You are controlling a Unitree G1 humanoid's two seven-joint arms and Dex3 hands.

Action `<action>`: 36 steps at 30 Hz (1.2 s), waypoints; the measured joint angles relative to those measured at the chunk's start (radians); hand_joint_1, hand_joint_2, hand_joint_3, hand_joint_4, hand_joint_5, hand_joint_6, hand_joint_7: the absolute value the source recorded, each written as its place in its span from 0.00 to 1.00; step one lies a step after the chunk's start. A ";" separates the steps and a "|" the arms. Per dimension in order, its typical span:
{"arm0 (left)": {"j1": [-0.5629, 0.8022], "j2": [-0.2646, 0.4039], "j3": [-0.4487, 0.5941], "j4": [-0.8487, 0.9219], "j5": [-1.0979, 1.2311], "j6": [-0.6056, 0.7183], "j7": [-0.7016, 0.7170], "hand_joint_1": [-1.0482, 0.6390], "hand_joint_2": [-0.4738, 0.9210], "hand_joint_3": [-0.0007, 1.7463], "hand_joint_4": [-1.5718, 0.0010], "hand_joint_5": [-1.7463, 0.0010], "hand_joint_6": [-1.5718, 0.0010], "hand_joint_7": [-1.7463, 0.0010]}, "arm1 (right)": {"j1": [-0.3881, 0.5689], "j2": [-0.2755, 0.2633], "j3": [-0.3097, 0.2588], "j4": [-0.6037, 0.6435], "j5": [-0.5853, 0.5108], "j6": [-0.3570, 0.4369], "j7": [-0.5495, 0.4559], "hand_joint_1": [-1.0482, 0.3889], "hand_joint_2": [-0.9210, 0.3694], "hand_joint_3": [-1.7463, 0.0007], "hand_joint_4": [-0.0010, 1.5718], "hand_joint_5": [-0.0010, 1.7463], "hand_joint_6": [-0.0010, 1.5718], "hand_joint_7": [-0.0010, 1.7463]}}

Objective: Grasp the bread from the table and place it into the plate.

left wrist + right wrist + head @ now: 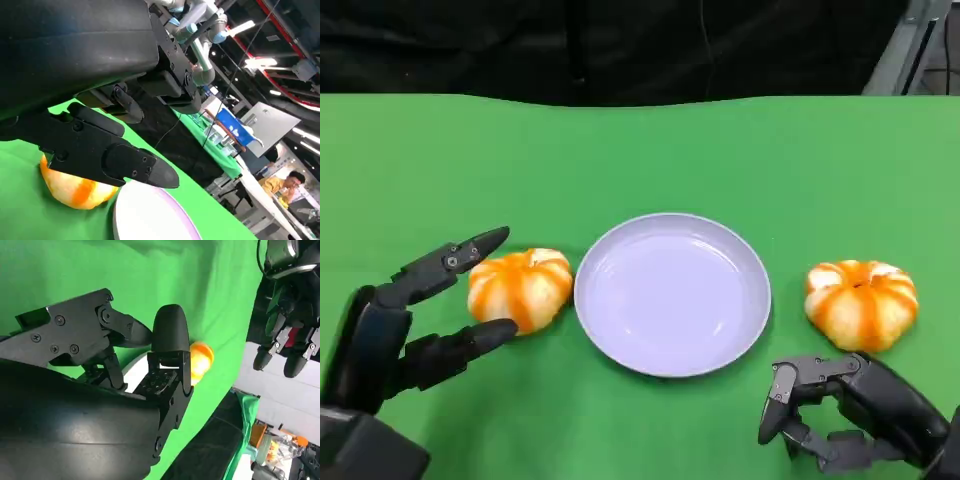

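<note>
left hand (415,320): fingers spread above pumpkin-shaped bread (520,288), left of plate (672,293) | right hand (850,410): fingers curled, holding nothing, right of plate

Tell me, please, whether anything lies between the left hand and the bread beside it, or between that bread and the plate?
Nothing visible does. The left hand has its fingers spread higher than the left bread, and only a narrow strip of green table separates that bread from the plate rim.
</note>
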 measured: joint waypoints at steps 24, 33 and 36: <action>-0.005 0.066 -0.037 -0.049 0.188 0.042 0.148 0.29 1.00 0.02 0.58 1.00 0.54 1.00 | 0.000 0.000 0.000 0.000 0.000 0.000 0.000 0.66 0.14 0.54 0.46 0.95 0.51 0.66; -0.022 0.087 -0.055 -0.062 0.236 0.077 0.202 0.28 0.99 0.02 0.61 1.00 0.59 1.00 | 0.000 0.000 0.000 0.006 0.000 0.000 0.001 0.66 0.13 0.56 0.46 0.94 0.51 0.65; -0.042 0.096 -0.077 -0.065 0.258 0.141 0.203 0.27 0.99 0.01 0.62 1.00 0.61 1.00 | 0.000 0.000 0.000 0.010 0.000 -0.001 0.001 0.65 0.13 0.56 0.46 0.95 0.51 0.65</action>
